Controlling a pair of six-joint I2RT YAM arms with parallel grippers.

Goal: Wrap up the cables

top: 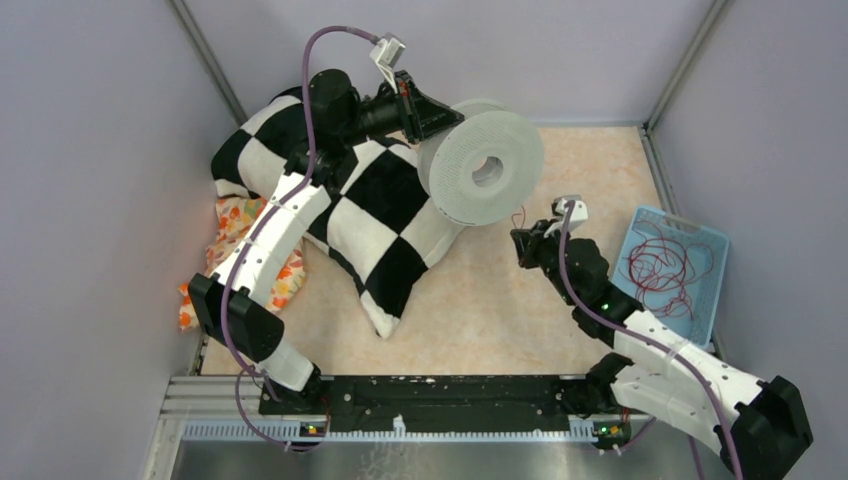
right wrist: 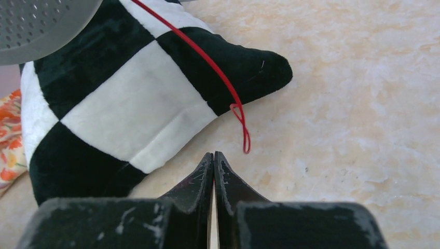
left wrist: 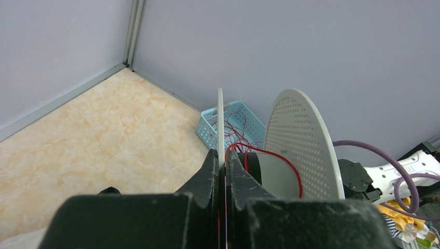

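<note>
Spool (top: pixel 455 185) pinched in left pincer (left wrist: pixel 222 156).

A reel (top: pixel 480 165) is gripped at one flange by the left hand (top: pixel 435 118), at the right end of a cushion (top: pixel 385 215) laid on the surface (top: pixel 500 320). A cloth (top: pixel 235 225) is tucked partly beneath the cushion's left side. Cables (top: pixel 662 265) are piled in a basket (top: pixel 683 224) at far right, and the right hand (top: pixel 520 242) is set between reel and basket.

White-and-black arms (top: pixel 283 222), purple hoses (top: pixel 309 100)

Marbled table (top: pixel 480 300) bears checkered cushion (top: pixel 380 220), blue basket (top: pixel 712 285), perhaps floral cloth (top: pixel 232 222).
</note>
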